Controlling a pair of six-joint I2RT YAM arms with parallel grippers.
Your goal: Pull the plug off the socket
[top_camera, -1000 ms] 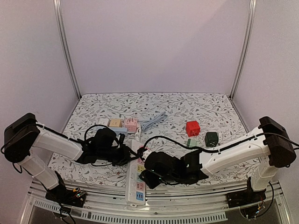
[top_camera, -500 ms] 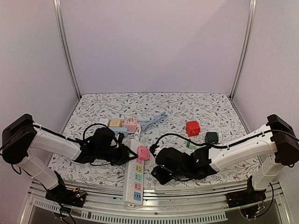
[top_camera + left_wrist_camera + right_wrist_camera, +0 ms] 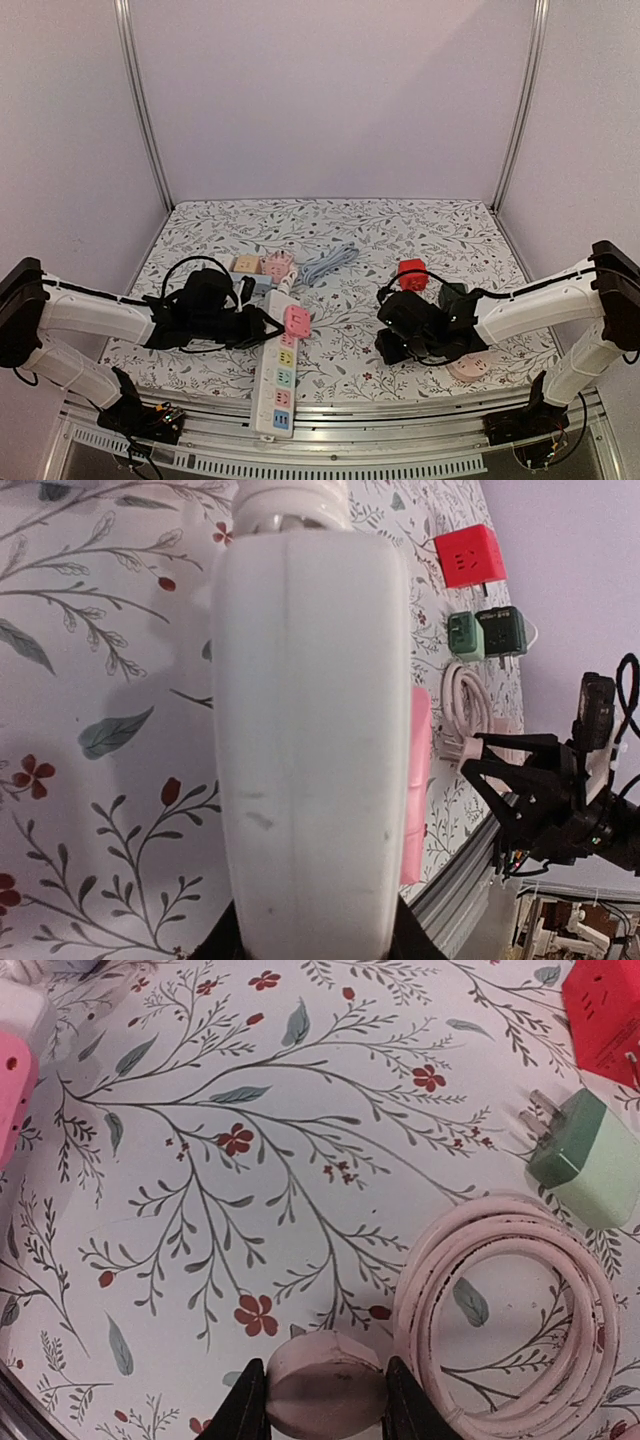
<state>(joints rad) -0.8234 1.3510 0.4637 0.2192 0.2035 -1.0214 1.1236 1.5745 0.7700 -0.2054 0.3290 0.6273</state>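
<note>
A white power strip [image 3: 272, 385] with coloured sockets lies near the front edge. My left gripper [image 3: 252, 326] is shut on its upper end; in the left wrist view the strip [image 3: 310, 730] fills the frame between the jaws. A pink cube adapter [image 3: 297, 320] sits in the strip's top socket, and shows in the left wrist view [image 3: 418, 780]. My right gripper [image 3: 392, 346] is well to the right of the strip, shut on a round pink plug [image 3: 327, 1398] held just over the cloth. The plug's pink coiled cable [image 3: 510, 1320] lies beside it, and shows in the right wrist view.
A red cube adapter [image 3: 412, 274] and a dark green cube [image 3: 453, 296] lie behind the right gripper. A light green plug [image 3: 590, 1160] lies by the coil. Small adapters [image 3: 262, 264] and a grey-blue cable [image 3: 328, 261] lie at mid-table. The metal front rail [image 3: 330, 450] runs below.
My right gripper has moved right, away from the power strip, carrying the pink plug and its cable. The strip has shifted slightly left with my left gripper.
</note>
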